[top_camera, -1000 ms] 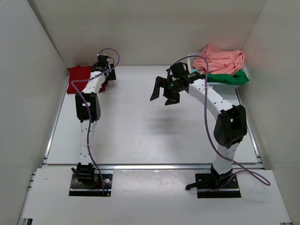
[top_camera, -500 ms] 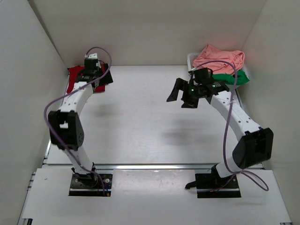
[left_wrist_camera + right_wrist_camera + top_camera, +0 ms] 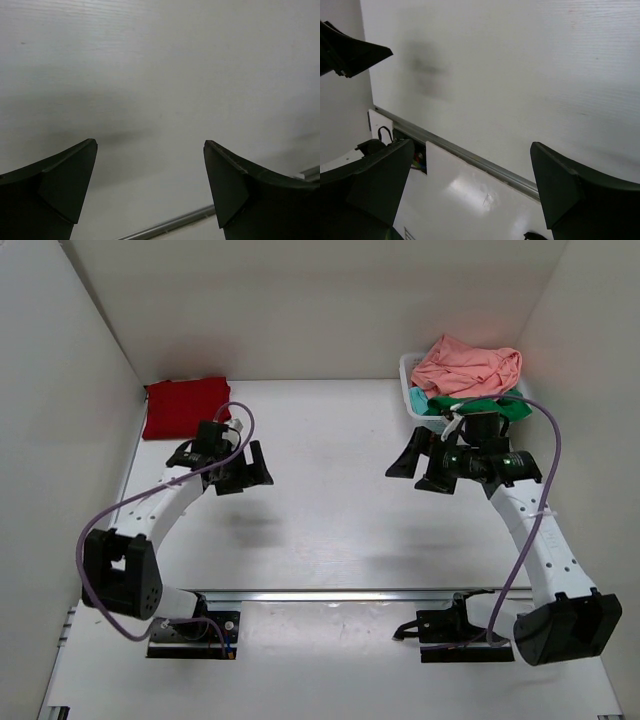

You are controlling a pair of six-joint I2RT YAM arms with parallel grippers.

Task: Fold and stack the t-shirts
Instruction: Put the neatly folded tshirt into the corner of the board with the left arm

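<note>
Left tool (image 3: 243, 472) and right tool (image 3: 420, 468) hang wide open, empty; the right tool should pinch the pink t-shirt (image 3: 470, 365) at upper right by one edge.

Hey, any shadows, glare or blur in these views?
Top external: sharp, evenly lit, with soft arm shadows on the table. Left wrist: the fingers are dark and show little detail, with a faint shadow beyond them. Right wrist: mild glare on the white base plate.

I can't read any text, label, brand, number or sign in any of my views.
</note>
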